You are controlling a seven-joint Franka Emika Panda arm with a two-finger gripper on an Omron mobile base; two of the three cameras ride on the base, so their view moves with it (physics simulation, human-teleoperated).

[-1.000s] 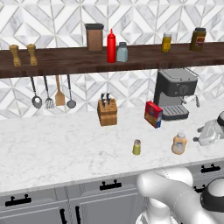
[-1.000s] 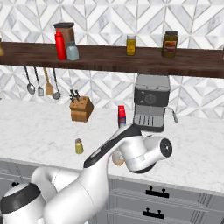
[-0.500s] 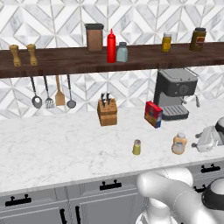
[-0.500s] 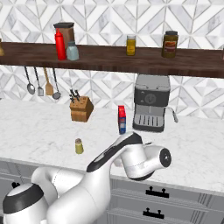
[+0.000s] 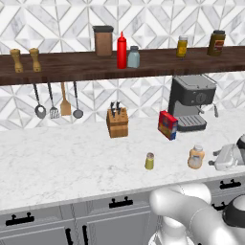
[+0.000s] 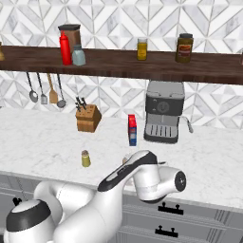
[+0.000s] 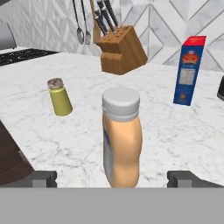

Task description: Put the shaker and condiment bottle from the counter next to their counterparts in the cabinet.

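Swinging lower and rightward, the arm has brought its open claw point(image 7: 112, 178) in line with the condiment bottle point(image 7: 121, 136) upright on the tabletop point(image 5: 72, 158) — next, move forward around it, close and lift toward the cabinet point(image 5: 72, 67).

Straight ahead of the fingers: the slim tan-orange condiment bottle with a pale cream cap point(image 7: 121, 138) stands upright beyond the two wide-set dark fingertips point(image 7: 43, 178), bare white marble counter point(image 7: 175, 135) on either side of it.
Left of the bottle: the small olive-yellow shaker with a silver cap point(image 7: 60, 97) stands apart from it, open counter between.
Behind: the wooden knife block point(image 7: 122, 54) and the blue-and-red carton point(image 7: 189, 71) stand further back, with a clear lane between them.
Counter front: broad bare marble left of the shaker point(image 5: 150, 161).
Shelf: on the dark brown wooden shelf board point(image 5: 72, 67), free board lies between the pale blue-grey shaker point(image 5: 133, 57) beside the red squeeze bottle point(image 5: 121, 50) and the amber-yellow bottle point(image 5: 182, 46).
Below the shelf: the black espresso machine point(image 5: 192, 102) rises close under the board.
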